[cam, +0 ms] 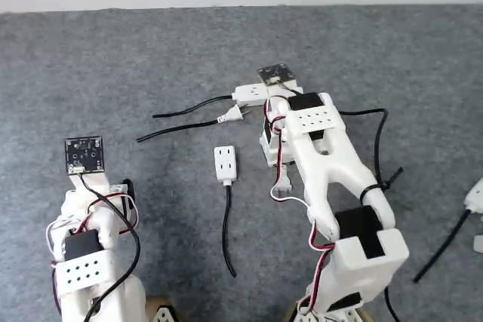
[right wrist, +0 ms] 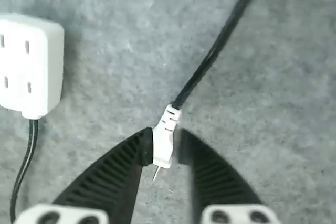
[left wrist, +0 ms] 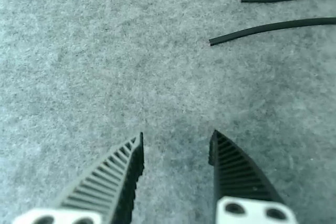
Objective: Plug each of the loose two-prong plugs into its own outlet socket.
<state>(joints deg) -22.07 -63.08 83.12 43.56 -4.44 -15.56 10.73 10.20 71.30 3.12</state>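
**High view.** I am reading the right arm [cam: 324, 164] as stretched over the middle of the grey mat [cam: 113, 58]. Its wrist is standing just beside the outlet socket [cam: 225, 164], which is lying flat, slots up, with its socket cord [cam: 225, 224] trailing toward the robot's side. The left arm [cam: 90, 254] is sitting folded low, well apart from the socket, so the right arm is the nearer one by far. A loose plug [cam: 234, 115] is lying beyond the socket, next to a white block [cam: 249, 94].

**Left wrist view.** The left gripper [left wrist: 177, 136] is hanging over bare mat, fingers moderately parted and holding nothing. Two black cord ends [left wrist: 252, 31] are lying farther off.

**Right wrist view.** The right gripper [right wrist: 165, 132] is opening around the plug's white body, fingers not yet gripping it.
- The plug's long axis is running along the fingers, with the prongs pointing back toward the wrist.
- Its plug cord [right wrist: 215, 51] is leading away beyond the tips.
- The outlet socket [right wrist: 29, 66] is lying off to one side of the fingers, near but apart, slots facing the camera.

I am judging that the prongs are not facing the slots. The coming move is therefore depending on gripping the plug, turning it prongs-down and shifting it sideways over the socket.
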